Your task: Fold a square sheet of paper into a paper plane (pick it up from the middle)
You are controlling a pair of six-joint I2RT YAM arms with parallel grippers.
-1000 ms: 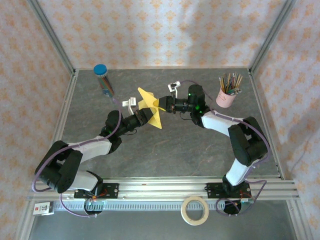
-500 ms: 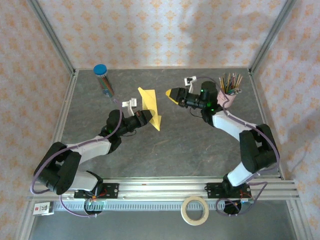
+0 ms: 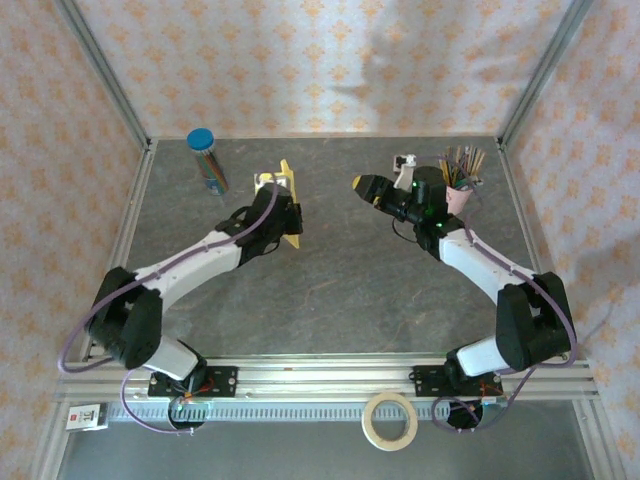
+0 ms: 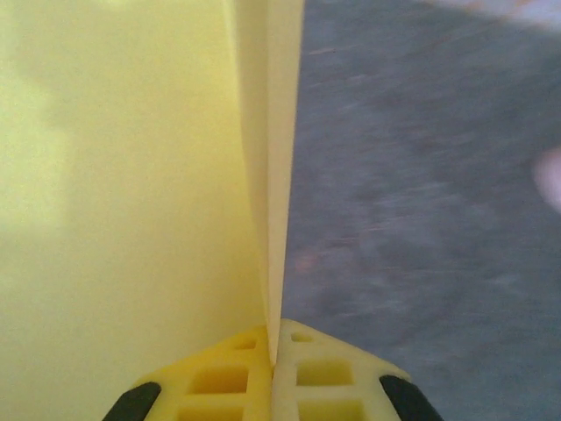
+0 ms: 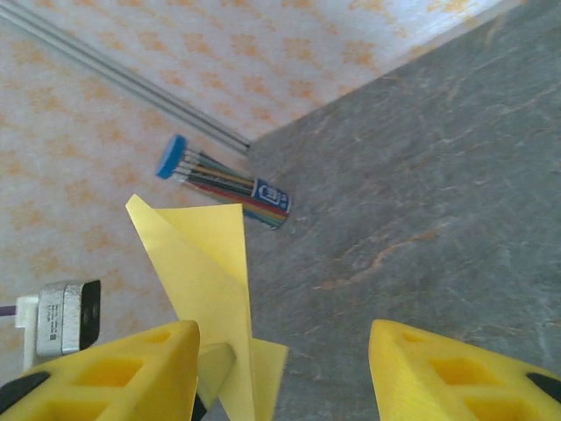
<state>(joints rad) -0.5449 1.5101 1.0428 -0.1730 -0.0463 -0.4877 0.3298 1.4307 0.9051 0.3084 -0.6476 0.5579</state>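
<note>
The top external camera looks steeply down from high above the folded yellow paper sheet [image 3: 289,200]. The left wrist camera sits right against it, looking along its crease; the right wrist camera faces it from nearby. All three share it.

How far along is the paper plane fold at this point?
Done: the yellow paper is already folded into a pointed, layered shape. In hand: the left gripper is shut on its creased edge, holding it upright; the right gripper is open, apart from it. Left: probably any last folds and setting it down.
</note>
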